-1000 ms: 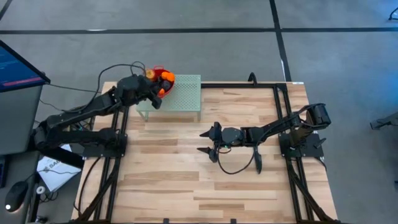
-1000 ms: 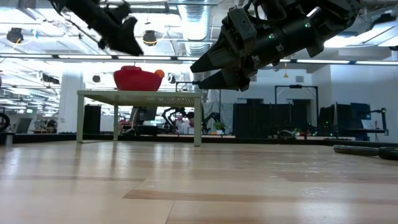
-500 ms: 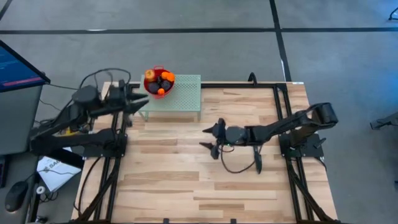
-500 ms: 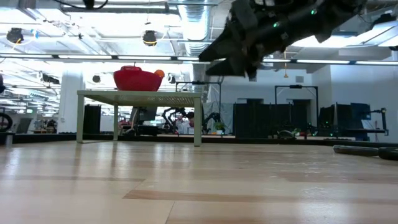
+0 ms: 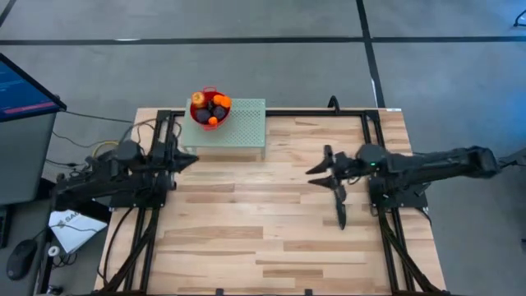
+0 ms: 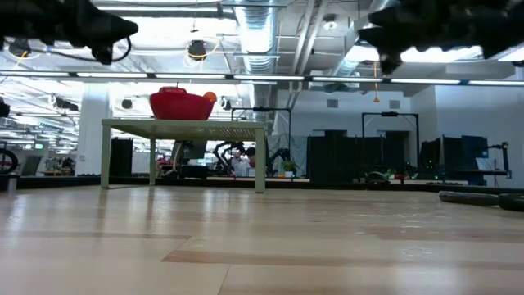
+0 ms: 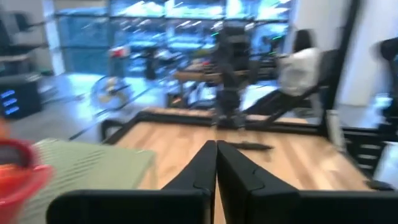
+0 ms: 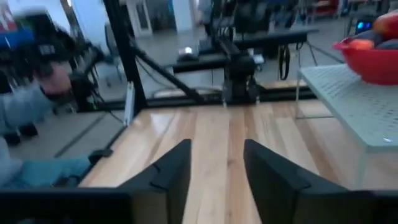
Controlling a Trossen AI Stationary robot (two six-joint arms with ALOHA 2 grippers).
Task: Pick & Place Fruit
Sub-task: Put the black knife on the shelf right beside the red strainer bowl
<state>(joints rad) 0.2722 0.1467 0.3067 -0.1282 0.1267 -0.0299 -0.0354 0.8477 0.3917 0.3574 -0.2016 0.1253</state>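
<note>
Your fruit [image 5: 210,108] sits in the red bowl [image 5: 209,100] on the green stand [image 5: 240,127], upper left of frame. The left gripper [image 5: 185,158], fingers closed, lies nearer; the right gripper [image 5: 320,170] is spread.

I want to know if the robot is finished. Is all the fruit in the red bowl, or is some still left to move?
It looks done. The fruit sits piled in the red bowl on the small green table. No fruit shows loose on the wooden table; only a black knife lies there. Nothing is in hand: the left gripper has its fingers shut on nothing, and the right gripper is open and empty.
</note>
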